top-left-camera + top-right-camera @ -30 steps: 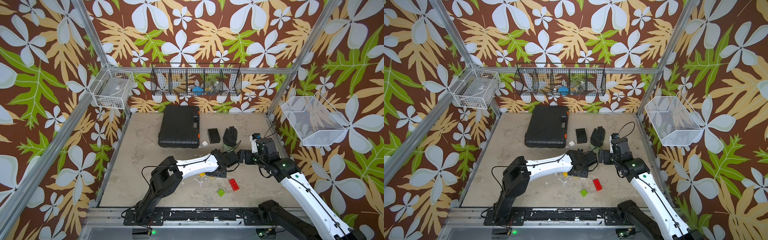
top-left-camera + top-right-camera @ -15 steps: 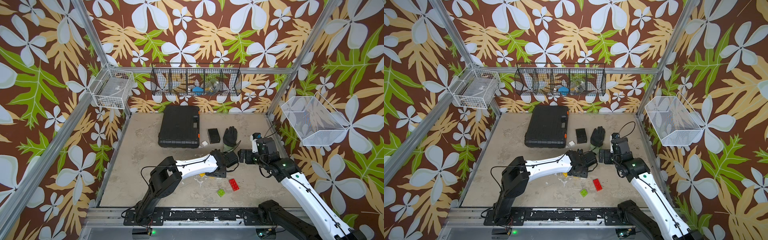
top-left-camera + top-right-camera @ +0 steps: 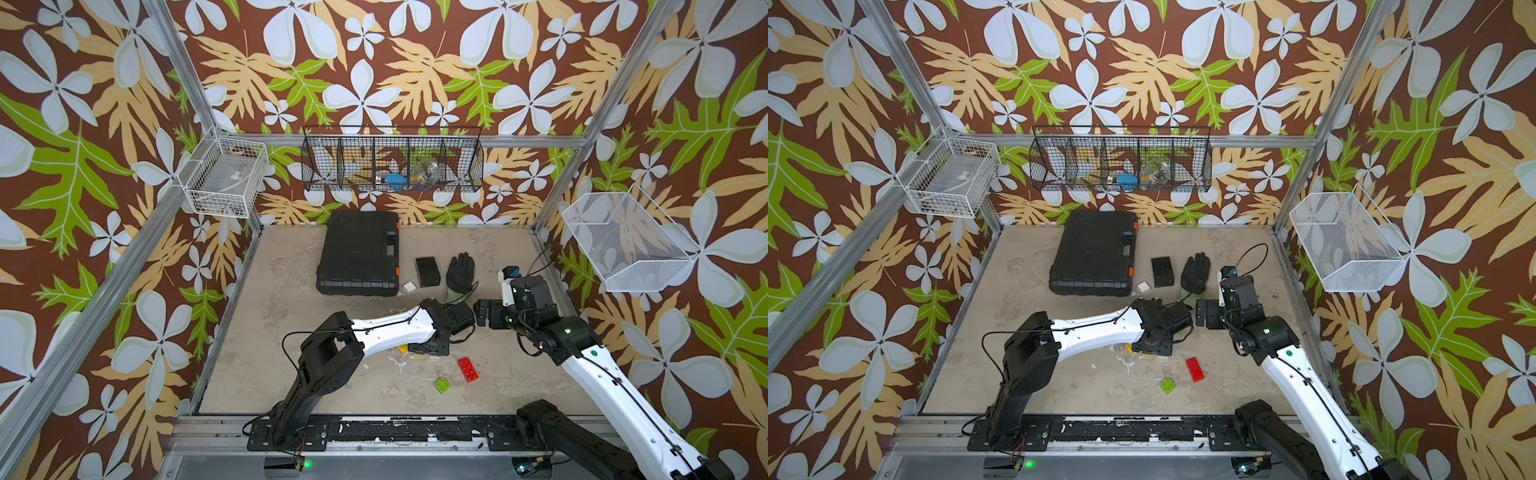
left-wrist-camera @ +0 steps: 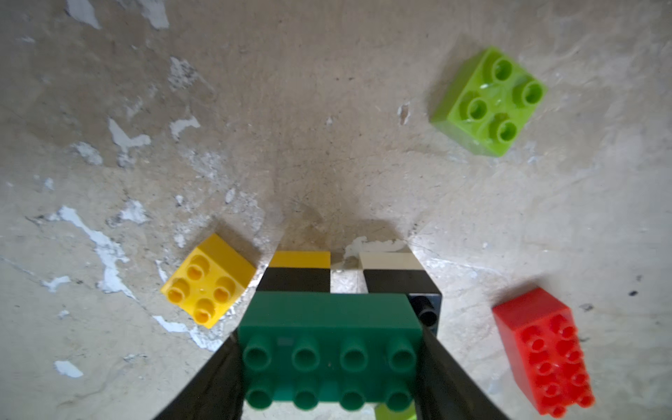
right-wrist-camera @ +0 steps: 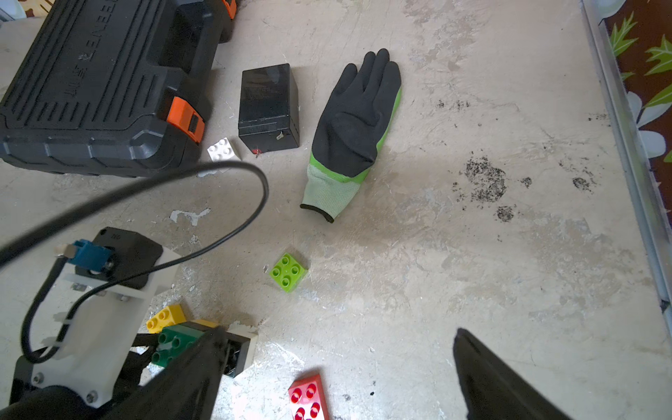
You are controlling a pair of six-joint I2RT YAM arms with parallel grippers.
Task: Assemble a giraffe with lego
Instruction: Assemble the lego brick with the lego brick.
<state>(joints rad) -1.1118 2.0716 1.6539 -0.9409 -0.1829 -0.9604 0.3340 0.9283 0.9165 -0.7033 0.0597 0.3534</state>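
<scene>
In the left wrist view my left gripper (image 4: 329, 349) is shut on a dark green brick (image 4: 329, 320), one finger on each short end. That brick rests on two legs of the partly built giraffe, one yellow-black (image 4: 298, 271) and one white-black (image 4: 394, 272). Loose lego lies around it: a yellow brick (image 4: 209, 280), a lime brick (image 4: 489, 102) and a red brick (image 4: 543, 351). In both top views the left wrist (image 3: 432, 332) hides the figure. My right gripper (image 5: 338, 363) hangs open above the floor near the red brick (image 5: 308, 398). A white brick (image 5: 222, 150) lies by the case.
A large black case (image 3: 359, 253) lies at the back. A small black box (image 3: 428, 272) and a black-and-green glove (image 3: 459, 272) sit right of it. Wire baskets (image 3: 392, 160) hang on the walls. A cable (image 5: 218, 189) loops from the left wrist.
</scene>
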